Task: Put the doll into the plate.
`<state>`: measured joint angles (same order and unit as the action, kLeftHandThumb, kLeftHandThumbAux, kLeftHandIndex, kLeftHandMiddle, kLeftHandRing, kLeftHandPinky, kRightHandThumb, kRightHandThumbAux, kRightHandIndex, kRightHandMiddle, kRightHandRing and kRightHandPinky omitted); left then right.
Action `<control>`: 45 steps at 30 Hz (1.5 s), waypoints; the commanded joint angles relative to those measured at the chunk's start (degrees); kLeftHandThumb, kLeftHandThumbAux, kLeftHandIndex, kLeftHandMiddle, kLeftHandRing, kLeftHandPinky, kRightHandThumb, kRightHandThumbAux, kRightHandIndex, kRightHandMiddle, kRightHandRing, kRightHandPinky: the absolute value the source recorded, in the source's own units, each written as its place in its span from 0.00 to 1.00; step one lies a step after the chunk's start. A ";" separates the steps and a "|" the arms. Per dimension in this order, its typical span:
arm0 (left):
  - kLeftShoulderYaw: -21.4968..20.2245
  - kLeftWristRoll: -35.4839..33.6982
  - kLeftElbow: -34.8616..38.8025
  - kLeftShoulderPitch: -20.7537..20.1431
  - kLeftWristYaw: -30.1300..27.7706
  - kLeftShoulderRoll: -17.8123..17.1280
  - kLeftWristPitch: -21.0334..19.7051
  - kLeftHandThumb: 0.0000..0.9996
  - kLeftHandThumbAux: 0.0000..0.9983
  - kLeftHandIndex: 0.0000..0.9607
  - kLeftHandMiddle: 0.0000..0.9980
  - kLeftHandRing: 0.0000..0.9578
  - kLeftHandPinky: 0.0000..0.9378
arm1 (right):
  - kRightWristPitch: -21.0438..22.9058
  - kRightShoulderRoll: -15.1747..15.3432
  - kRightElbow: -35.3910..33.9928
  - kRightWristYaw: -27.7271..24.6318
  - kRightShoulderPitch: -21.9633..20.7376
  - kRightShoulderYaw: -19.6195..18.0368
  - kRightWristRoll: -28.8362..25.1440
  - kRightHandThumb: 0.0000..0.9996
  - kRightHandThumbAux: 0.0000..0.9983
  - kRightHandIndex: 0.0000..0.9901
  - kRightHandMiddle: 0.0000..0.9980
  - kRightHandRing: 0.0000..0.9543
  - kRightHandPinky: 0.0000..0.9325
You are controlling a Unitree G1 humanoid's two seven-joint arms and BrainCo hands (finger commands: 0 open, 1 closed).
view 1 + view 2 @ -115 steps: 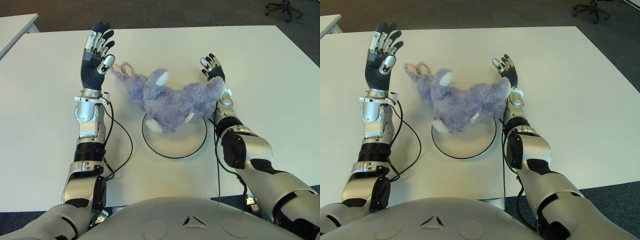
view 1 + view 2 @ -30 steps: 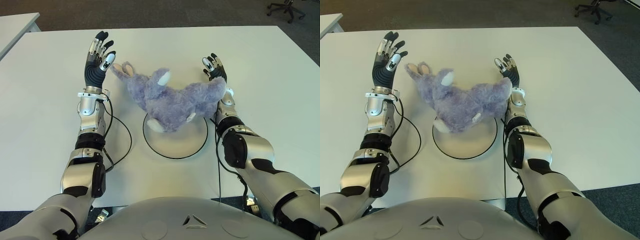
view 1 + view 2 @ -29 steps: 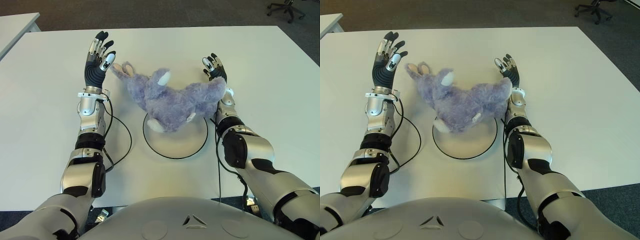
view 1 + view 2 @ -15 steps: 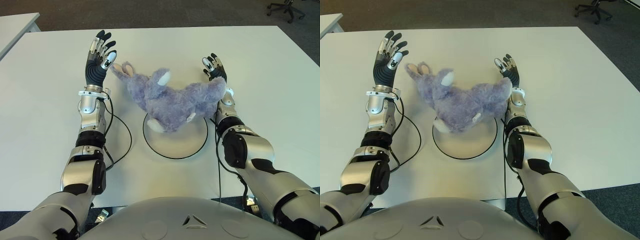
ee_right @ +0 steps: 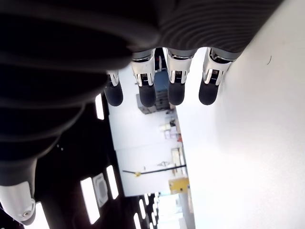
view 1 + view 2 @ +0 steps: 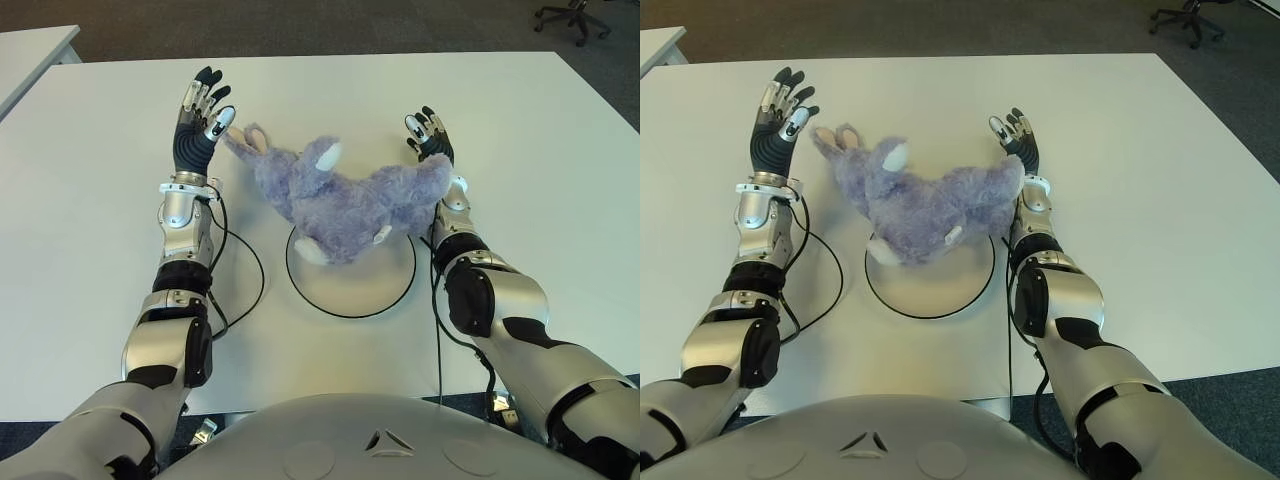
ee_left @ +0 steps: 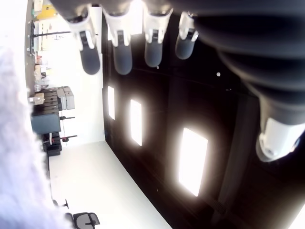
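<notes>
In the left eye view the doll (image 6: 340, 203), a lilac plush, sprawls across the far rim of the plate (image 6: 352, 287), its lower paws over the dish and its ears and rump hanging out over the white surface (image 6: 90, 250). Its long axis runs roughly from the robot's left to its right, slanting nearer toward the plate. The left hand (image 6: 196, 135) stands upright just beside the ears, palm facing the doll, fingers spread and holding nothing. The right eye view gives the same layout: the right hand (image 6: 1017, 140) is at the doll's opposite end, against or just behind the plush, so the doll lies between the two palms. The right hand looks the closer of the two. The left wrist view shows its fingertips (image 7: 121, 47) extended with nothing between them, a blur of lilac fur at the edge. The right wrist view shows straight fingers (image 5: 177, 81) with nothing in them, alongside the bare white surface. Judging from this, most of the doll still needs nudging toward the robot to sit fully in the dish.
</notes>
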<state>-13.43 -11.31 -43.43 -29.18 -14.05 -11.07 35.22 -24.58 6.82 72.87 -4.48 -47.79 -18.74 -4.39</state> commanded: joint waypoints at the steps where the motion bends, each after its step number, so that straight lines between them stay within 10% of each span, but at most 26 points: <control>1: -0.73 -0.34 -2.67 -0.82 0.80 0.26 -0.63 0.11 0.52 0.00 0.10 0.13 0.19 | 1.99 -1.02 2.81 0.31 4.35 -0.19 -0.35 0.08 0.60 0.03 0.07 0.06 0.07; 45: -2.37 0.77 -15.87 -5.15 5.07 -0.41 -0.74 0.01 0.52 0.00 0.07 0.08 0.10 | 1.66 -0.14 2.90 -0.14 4.45 -0.76 -0.80 0.07 0.60 0.03 0.06 0.06 0.08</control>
<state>-15.42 -10.65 -57.81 -33.91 -9.86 -11.35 36.01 -25.06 7.40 72.92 -4.89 -47.64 -19.04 -4.65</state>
